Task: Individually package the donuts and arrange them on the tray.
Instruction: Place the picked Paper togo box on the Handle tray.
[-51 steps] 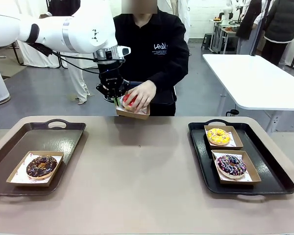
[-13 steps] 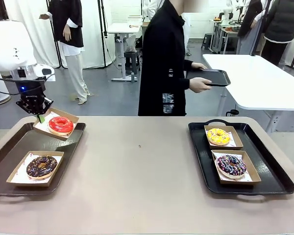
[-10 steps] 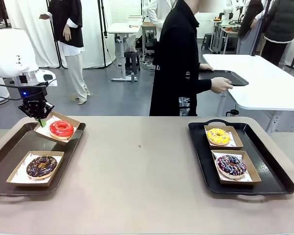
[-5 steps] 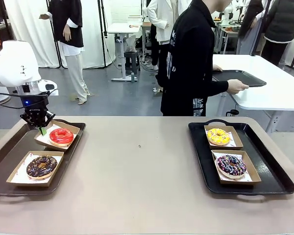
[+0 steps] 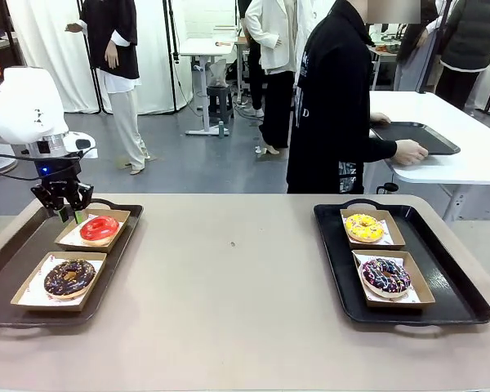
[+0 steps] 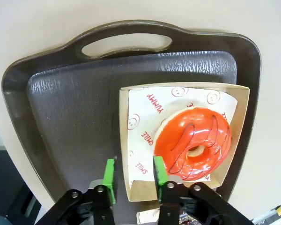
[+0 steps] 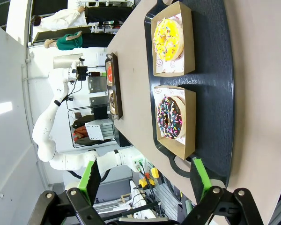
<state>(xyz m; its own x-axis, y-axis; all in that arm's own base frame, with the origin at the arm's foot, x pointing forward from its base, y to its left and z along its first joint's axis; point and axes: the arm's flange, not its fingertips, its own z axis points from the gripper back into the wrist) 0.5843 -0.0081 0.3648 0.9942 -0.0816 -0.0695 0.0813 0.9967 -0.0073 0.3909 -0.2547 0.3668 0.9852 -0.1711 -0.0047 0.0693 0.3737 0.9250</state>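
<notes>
Four donuts sit boxed, two per tray. On the left tray (image 5: 16, 245) the red-glazed donut (image 6: 193, 143) lies in its box (image 6: 136, 187), whose near wall stands between the left claw (image 6: 133, 172)'s partly parted pads, apparently just clear of them. From that claw the donut lies ahead and to its right in the wrist view. Well off, the right claw (image 7: 145, 180) hangs wide and empty beside the right tray (image 7: 215, 93).

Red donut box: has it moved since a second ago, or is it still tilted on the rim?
Yes. The red donut's box has come down and slightly toward the robot, off the left tray's far rim, and now lies flat behind the chocolate donut's box.
</notes>
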